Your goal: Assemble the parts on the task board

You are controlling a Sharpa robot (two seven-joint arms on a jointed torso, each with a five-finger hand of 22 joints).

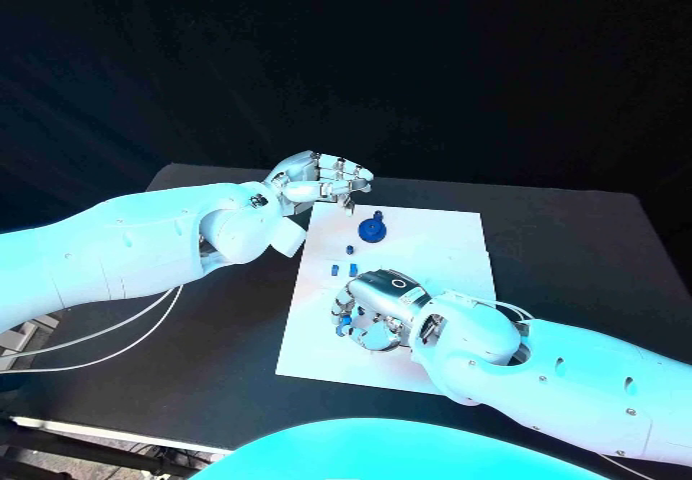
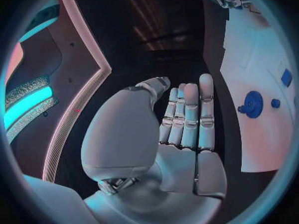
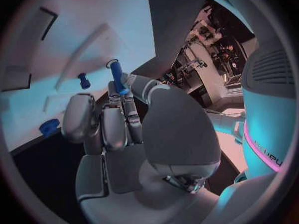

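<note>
The white task board (image 1: 433, 250) lies in the middle of the black table. A round blue part (image 1: 374, 230) stands near its far left, with small blue pieces (image 1: 351, 249) (image 1: 343, 269) just nearer. My right hand (image 1: 378, 305) hovers over the board's near-left area. In the right wrist view it pinches a slim blue pin (image 3: 116, 77) between thumb and a finger, above the board (image 3: 93, 25). My left hand (image 1: 320, 180) is at the board's far-left corner. The left wrist view shows the left hand (image 2: 181, 129) with straight fingers and an empty palm, beside the round blue part (image 2: 252, 103).
In the right wrist view a small blue peg (image 3: 83, 80) stands on the board, and another blue part (image 3: 49, 127) sits near the board's edge. Dark lines (image 3: 44, 22) mark the board. Black table (image 1: 577, 230) surrounds the board, and white cables (image 1: 87, 335) hang off the left.
</note>
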